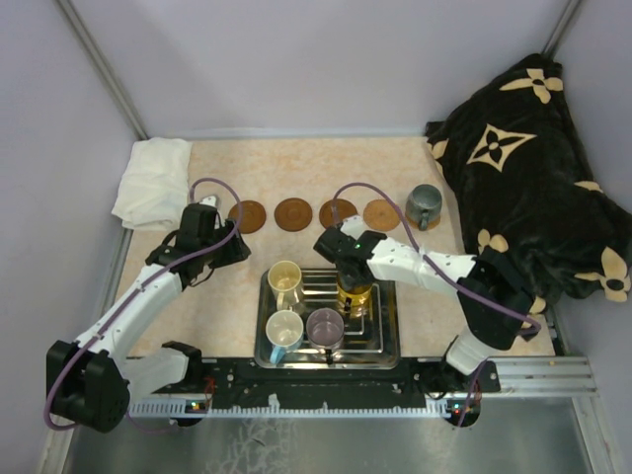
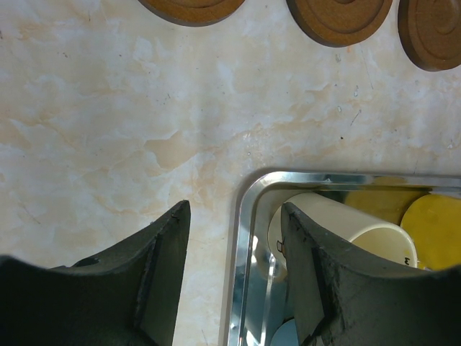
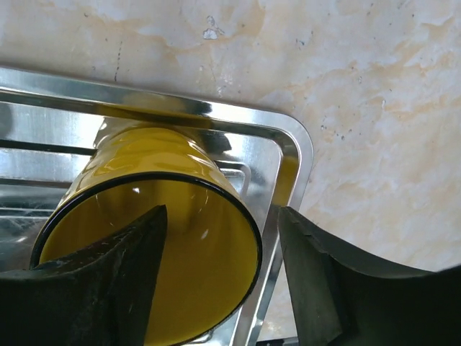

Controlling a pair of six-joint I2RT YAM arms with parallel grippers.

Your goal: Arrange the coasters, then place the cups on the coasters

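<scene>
The glossy bright yellow ceramic mug (image 3: 166, 155), dark-rimmed, sits in the rectangular steel tray (image 3: 295, 144) near its right rim. The right gripper (image 3: 223, 213) straddles the mug's wall, fingers released, one inside. The left gripper (image 2: 236, 207) hangs spread and empty over the tray's left edge.

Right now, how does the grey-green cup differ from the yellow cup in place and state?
The grey-green cup stands at the right end of the coaster row, apparently on a coaster; the yellow cup sits in the steel tray. The right hand straddles the yellow cup's wall, one finger inside and one outside, open; no hand is near the grey-green cup. Both stand upright.
</scene>
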